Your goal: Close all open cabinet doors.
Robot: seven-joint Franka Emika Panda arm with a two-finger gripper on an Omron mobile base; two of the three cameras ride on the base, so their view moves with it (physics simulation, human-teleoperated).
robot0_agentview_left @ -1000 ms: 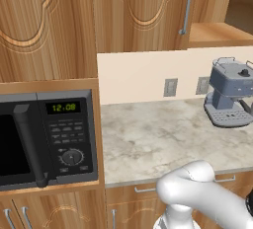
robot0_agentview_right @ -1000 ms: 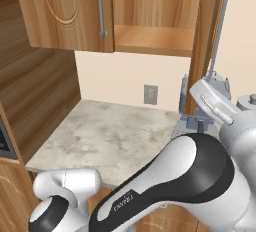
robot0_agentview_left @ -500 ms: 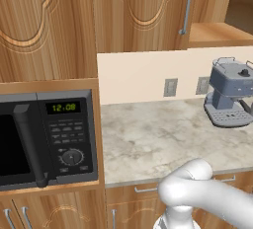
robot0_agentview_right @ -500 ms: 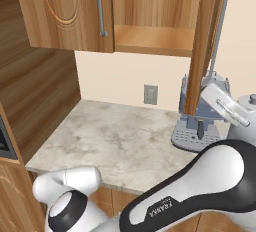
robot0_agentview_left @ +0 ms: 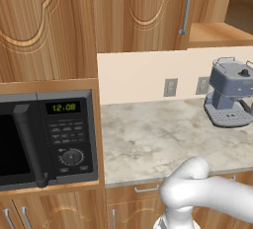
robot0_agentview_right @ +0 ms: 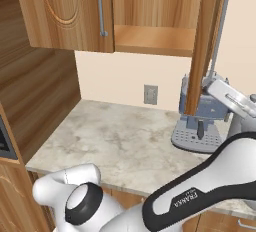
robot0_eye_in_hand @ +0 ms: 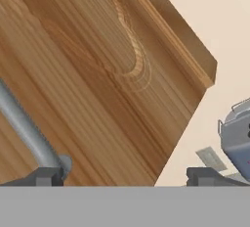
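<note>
Wood-grain open cabinet door [robot0_agentview_right: 202, 46] sticks out edge-on above the coffee machine [robot0_agentview_right: 197, 121] on the marble desk [robot0_agentview_right: 115, 146], and the end effector [robot0_eye_in_hand: 124, 177] is right up against its carved face, fingers spread wide, gripping nothing, one fingertip [robot0_eye_in_hand: 46, 176] beside the silver handle [robot0_eye_in_hand: 27, 128].

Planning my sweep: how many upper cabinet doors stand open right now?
1: the open door swung out edge-on above the coffee machine. The door left of the opening is shut; others may be off-frame.
</note>
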